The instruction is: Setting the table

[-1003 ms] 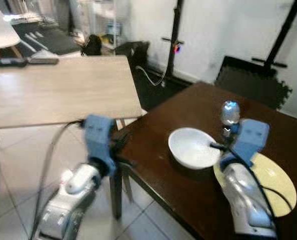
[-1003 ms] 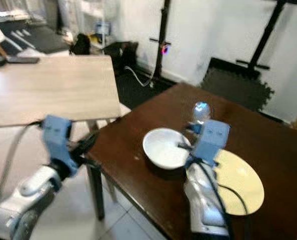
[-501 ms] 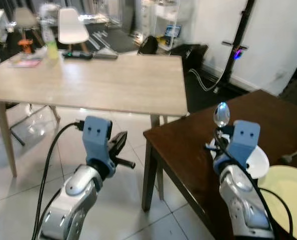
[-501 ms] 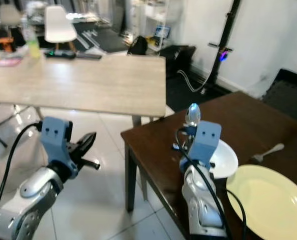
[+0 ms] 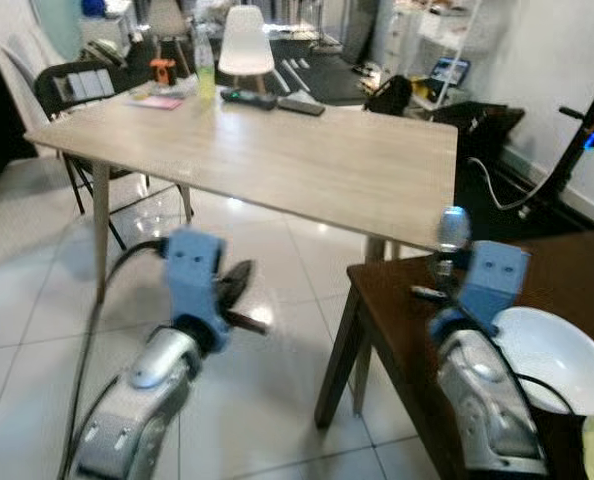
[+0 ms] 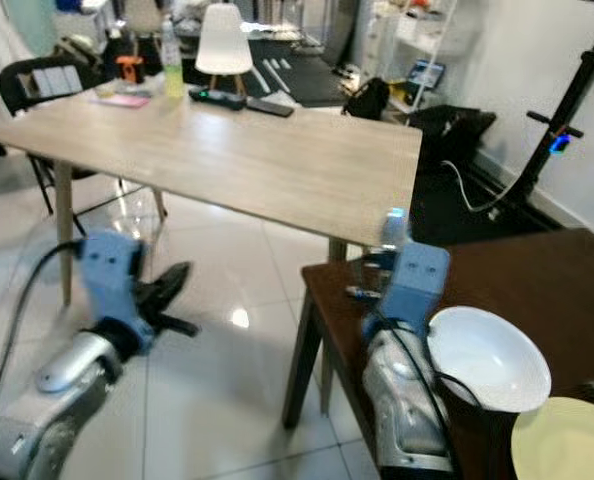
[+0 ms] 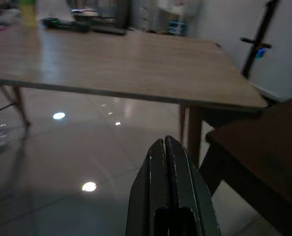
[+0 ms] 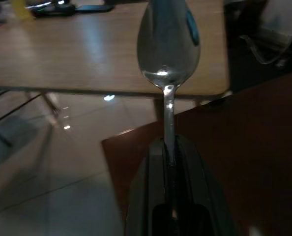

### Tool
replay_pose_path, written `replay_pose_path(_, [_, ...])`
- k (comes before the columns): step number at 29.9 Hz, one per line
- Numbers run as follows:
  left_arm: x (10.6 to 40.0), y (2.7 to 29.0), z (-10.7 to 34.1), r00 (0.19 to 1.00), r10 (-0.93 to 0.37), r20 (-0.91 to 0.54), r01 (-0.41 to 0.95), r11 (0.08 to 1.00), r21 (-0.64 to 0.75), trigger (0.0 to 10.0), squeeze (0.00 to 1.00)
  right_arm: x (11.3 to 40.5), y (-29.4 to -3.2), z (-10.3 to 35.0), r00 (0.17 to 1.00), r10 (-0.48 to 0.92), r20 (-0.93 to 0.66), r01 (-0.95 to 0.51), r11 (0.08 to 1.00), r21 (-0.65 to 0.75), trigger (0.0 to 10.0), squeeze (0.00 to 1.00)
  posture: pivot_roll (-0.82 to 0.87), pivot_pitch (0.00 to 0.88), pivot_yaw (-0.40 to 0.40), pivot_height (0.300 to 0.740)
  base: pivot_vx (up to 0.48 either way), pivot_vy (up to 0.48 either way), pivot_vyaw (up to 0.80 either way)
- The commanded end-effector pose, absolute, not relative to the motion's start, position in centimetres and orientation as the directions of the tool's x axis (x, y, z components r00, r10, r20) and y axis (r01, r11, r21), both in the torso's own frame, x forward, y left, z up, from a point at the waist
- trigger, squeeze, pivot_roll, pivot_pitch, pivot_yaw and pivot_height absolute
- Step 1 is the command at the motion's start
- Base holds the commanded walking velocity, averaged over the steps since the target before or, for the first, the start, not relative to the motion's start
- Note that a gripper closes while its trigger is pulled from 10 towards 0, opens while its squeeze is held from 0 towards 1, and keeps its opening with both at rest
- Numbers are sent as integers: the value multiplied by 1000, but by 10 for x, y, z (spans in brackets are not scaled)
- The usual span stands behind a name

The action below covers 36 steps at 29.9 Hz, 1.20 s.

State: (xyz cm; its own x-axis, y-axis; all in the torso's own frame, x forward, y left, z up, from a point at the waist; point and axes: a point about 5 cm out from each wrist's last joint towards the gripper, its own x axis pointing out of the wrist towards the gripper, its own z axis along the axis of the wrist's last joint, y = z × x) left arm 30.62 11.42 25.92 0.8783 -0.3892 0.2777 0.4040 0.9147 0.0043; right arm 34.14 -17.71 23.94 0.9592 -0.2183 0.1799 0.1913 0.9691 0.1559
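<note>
- Spoon (image 8: 168,46) held upright, bowl up, handle pinched between the fingers of the right gripper (image 8: 168,147); seen from the head, it stands over the near corner of the dark brown table (image 5: 397,300), with the light wood table's edge behind it.
- Right gripper is clamped tight on the spoon handle, silver arm with blue wrist block rising from below, over the dark table's left part.
- White bowl (image 5: 555,357) sits on the dark table just to the right of the right arm, empty inside.
- Edge of a pale yellow plate (image 6: 565,440) on the dark table, near the bowl on its right-front side; partly cut off by the frame.
- Left gripper (image 7: 167,147) is pressed together, nothing between the fingers; it hangs over the white tiled floor (image 5: 267,400), left of the dark table, below the light table's edge.
- Light wood table (image 5: 277,150) stands behind and left of the dark table, well apart from the left gripper.
- On its far end: green-yellow bottle (image 5: 206,75), small orange item (image 5: 161,72), pink flat thing (image 5: 158,101), two dark remotes (image 5: 273,101).
- White chair (image 5: 245,45) behind the light table; black chair (image 5: 77,85) at its left end.
- Black stand (image 6: 567,110) with a blue light by the white wall at right; cable on the dark floor there.
- Head views slightly blurred.
</note>
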Motion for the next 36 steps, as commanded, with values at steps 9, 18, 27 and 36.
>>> replay_pose_path(9, [305,111,254,878,-402,258,414,910,8,10000,0,340,-181,231,961,-233,151,208,965,162,10000,0,70,158,-8,740,0,0,800])
replay_pose_path(18, [310,125,257,904,-332,268,342,940,10,10000,0,335,-171,256,931,-194,309,158,978,137,10000,0,70,158,-7,740,0,0,533])
replay_pose_path(27, [310,125,265,904,-321,281,309,947,89,10000,0,334,-165,269,913,-165,372,118,982,146,10000,0,70,155,-6,740,0,0,0])
replay_pose_path(36, [313,125,268,901,-311,301,301,950,82,10000,0,334,-166,269,911,-164,379,118,983,143,10000,0,67,153,-4,740,0,0,0])
